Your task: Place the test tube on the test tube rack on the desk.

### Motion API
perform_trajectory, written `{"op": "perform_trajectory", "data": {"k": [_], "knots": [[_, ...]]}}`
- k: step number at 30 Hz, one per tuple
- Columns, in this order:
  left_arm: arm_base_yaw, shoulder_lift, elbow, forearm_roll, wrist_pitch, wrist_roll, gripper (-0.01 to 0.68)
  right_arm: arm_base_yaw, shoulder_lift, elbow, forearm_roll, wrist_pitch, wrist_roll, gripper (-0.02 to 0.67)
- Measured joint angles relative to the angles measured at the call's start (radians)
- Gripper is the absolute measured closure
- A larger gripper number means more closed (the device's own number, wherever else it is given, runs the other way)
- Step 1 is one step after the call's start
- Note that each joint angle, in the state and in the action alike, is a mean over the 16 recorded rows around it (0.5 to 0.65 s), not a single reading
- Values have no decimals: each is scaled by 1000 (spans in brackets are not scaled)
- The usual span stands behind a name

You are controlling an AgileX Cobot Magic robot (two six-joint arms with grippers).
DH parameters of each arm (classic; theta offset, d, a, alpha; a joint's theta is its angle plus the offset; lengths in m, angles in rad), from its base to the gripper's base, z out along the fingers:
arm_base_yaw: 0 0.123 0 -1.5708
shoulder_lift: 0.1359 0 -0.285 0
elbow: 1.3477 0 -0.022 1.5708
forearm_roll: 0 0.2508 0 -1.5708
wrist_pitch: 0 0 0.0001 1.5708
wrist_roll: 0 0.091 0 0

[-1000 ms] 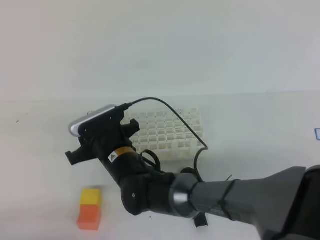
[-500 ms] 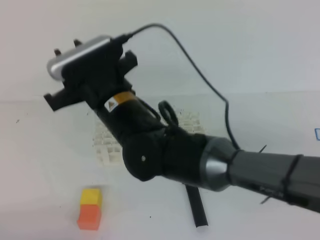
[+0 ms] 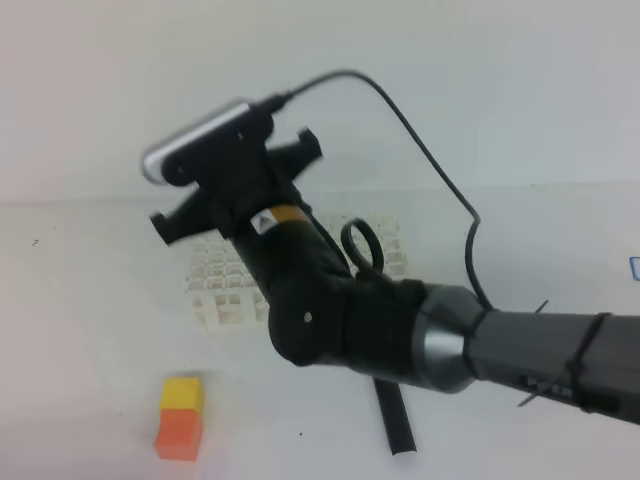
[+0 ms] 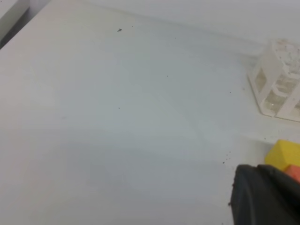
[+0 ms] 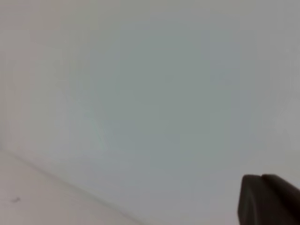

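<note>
Reading off the high view: right arm [image 3: 340, 320] comes in from the 4 o'clock edge and is raised over the desk [image 3: 80, 300]. The right claw [image 3: 235, 190] is tipped up toward 11 o'clock, with the silver wrist camera [image 3: 195, 135] on its top side and a black cable [image 3: 430, 150] looping back toward 3 o'clock. I can't tell whether this claw is released or clenched. The fingertips point away from the high view, and the right wrist view gives me only one dark finger [image 5: 269, 199] at its 5 o'clock corner against blank pale surface.

Left claw [image 4: 265, 194] is clenched. Only its dark tip shows, at the 5 o'clock corner of its own view.

Test tube rack [image 3: 225, 285] stands on the desk behind the right arm. I see its left part and a strip at 1 o'clock of the arm's elbow; the rest is covered. I can't make out the test tube in any view.

Yellow-and-orange block [image 3: 180, 417] sits at 7 o'clock of the rack, well apart from it. Black stick [image 3: 395, 420] lies at 5 o'clock of the rack, its upper end under the arm. In the left wrist view the rack's corner is at 3 o'clock and the block sits just above the claw tip.
</note>
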Motion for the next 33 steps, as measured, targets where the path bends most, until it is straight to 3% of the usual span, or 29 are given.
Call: {"op": "perform_trajectory", "data": {"k": [6,22,33], "knots": [[0,2,0,0,0,0,674,-4,49,40,88,27,-11,644],[0,-3,0,0,-6,2,674,24,134,24,130,92,16,650],[0,-3,2,0,-6,4,674,30,113,22,222,-31,-146,650]]}}
